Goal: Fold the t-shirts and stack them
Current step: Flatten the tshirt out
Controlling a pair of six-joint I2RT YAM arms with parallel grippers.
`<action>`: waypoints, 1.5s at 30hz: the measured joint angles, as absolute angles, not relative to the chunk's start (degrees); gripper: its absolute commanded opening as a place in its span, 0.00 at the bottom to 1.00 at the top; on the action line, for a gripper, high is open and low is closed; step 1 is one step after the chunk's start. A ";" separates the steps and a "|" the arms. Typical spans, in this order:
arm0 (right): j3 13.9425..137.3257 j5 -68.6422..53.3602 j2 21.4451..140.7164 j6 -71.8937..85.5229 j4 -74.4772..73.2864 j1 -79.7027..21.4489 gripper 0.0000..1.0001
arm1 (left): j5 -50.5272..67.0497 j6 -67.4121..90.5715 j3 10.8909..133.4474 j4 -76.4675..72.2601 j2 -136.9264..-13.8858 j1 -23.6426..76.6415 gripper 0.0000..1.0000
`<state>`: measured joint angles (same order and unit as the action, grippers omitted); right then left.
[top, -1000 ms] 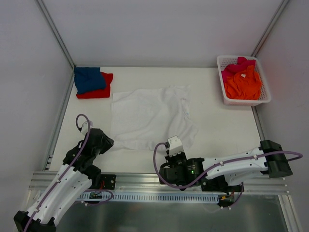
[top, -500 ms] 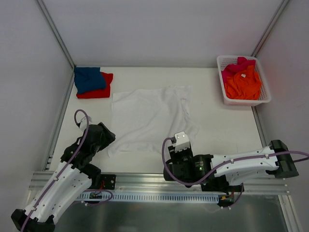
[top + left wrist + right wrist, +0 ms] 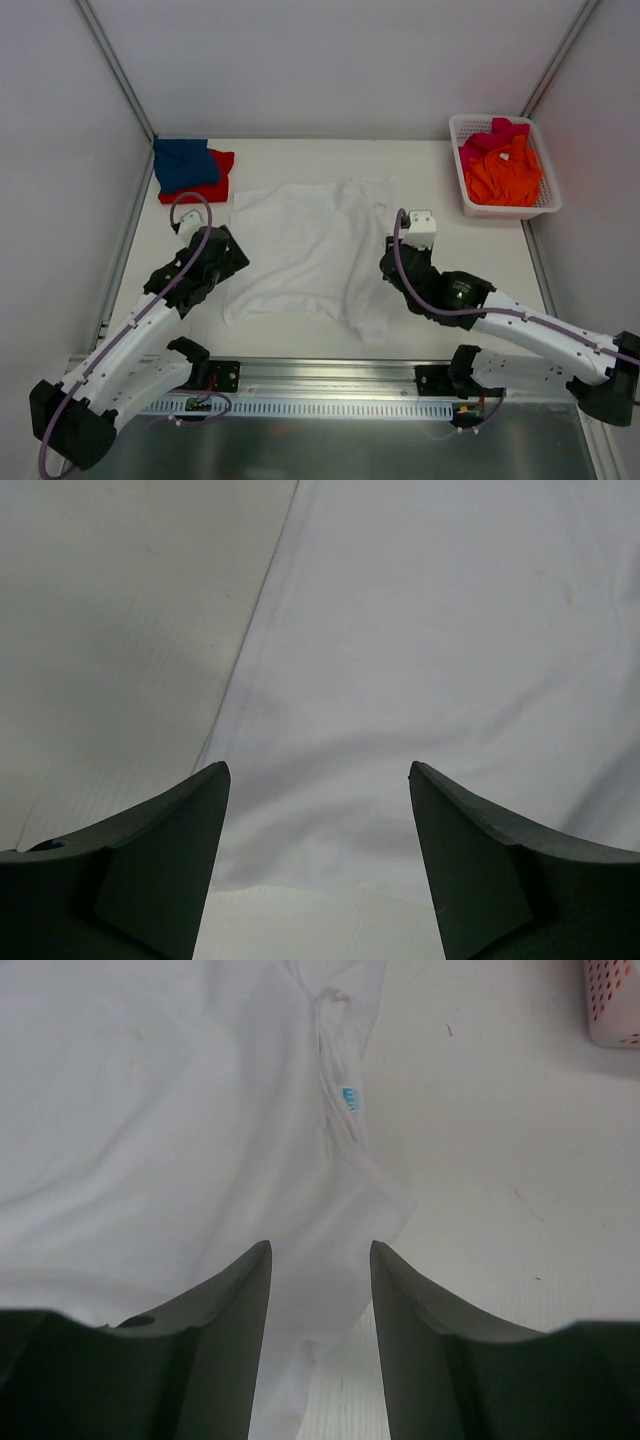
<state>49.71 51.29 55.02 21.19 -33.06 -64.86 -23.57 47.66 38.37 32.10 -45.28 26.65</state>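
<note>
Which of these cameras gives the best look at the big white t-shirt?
The top external view: the white t-shirt lies there whole, spread on the table. The left wrist view shows only a plain stretch along one edge; the right wrist view shows a rumpled part with a small blue label.

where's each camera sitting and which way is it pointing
Top external: fixed above, behind the bases, looking down on the table; left arm and right arm show.
Left wrist: on the left arm, looking down past its open jaws at the white t-shirt's edge.
Right wrist: on the right arm, looking past its open jaws at the shirt's collar label and a basket corner.
Shared: all three see the white t-shirt.
</note>
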 measured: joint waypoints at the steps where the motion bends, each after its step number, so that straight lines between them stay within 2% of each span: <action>1: 49.50 48.64 55.05 19.35 -31.14 -61.49 0.47 | -23.70 46.89 38.46 30.52 -47.16 26.65 0.74; 6: 49.84 36.10 60.45 12.08 -23.51 -47.27 0.47 | -22.26 43.35 43.07 23.57 -59.00 24.23 0.73; 12: 53.54 21.78 71.61 7.14 -17.34 -35.09 0.47 | -18.48 40.05 49.89 16.14 -71.29 18.50 0.72; 18: 59.55 12.69 81.56 5.54 -13.96 -25.74 0.47 | -15.42 38.02 56.64 12.19 -82.54 15.49 0.71; 29: 70.61 2.09 94.35 4.99 -11.09 -17.47 0.46 | -13.87 36.16 65.84 8.93 -96.51 12.27 0.66; 30: 71.29 1.48 94.87 4.97 -11.03 -16.99 0.46 | -13.98 35.86 66.92 8.62 -97.51 12.25 0.62; 45: 73.47 -4.36 95.44 4.23 -9.54 -13.10 0.46 | -18.72 30.68 83.13 7.79 -112.42 10.74 0.59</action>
<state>73.47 -4.36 95.44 4.23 -9.54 -13.10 -18.72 30.68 83.13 7.79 -112.42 10.74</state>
